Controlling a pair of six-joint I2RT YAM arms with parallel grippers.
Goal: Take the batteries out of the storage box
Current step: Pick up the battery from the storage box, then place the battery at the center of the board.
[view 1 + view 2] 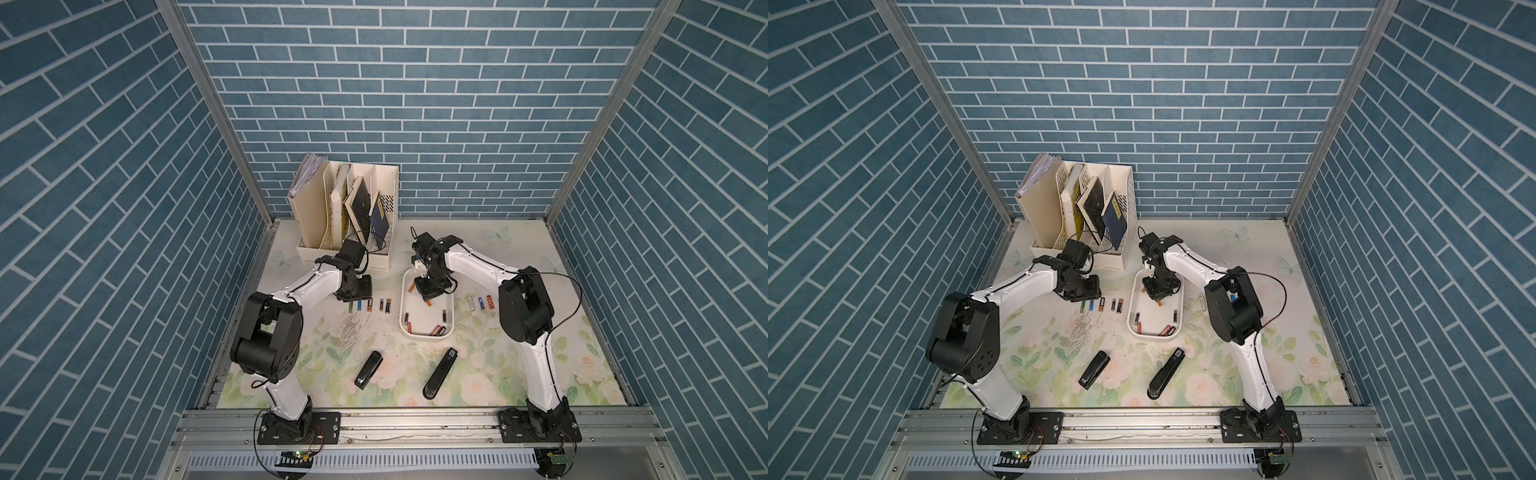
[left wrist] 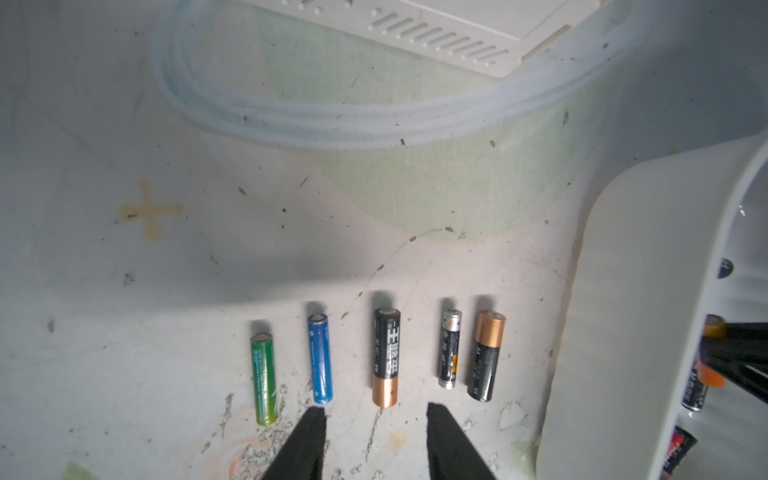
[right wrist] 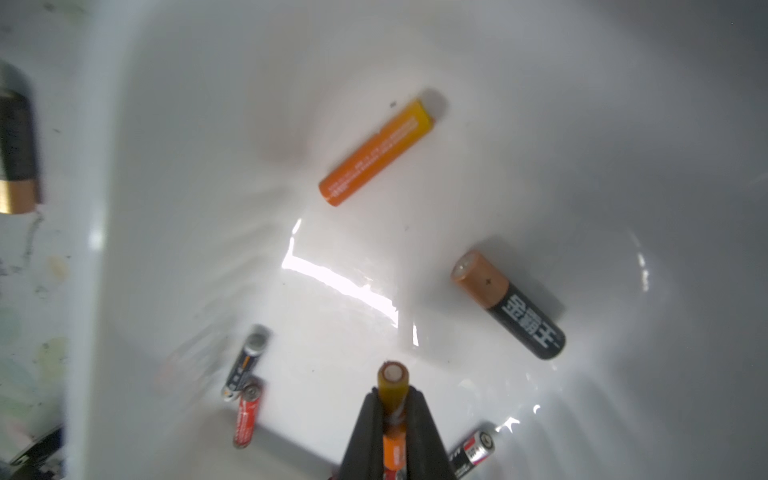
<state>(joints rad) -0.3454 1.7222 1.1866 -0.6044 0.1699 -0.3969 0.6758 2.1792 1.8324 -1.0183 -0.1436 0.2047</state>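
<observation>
One orange battery (image 3: 392, 388) is pinched in the right fingers (image 3: 368, 436), maybe just above the storage box (image 3: 561, 124) floor. Small, hard, slippery: hold its middle. Left fingers (image 2: 309, 444) gape, empty.

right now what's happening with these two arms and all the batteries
Two robot arms are emptying batteries from the white storage box. The right hand is shut on an orange battery over the box, in which several more lie. The left hand hangs open over a row of five batteries already laid on the table beside it.
</observation>
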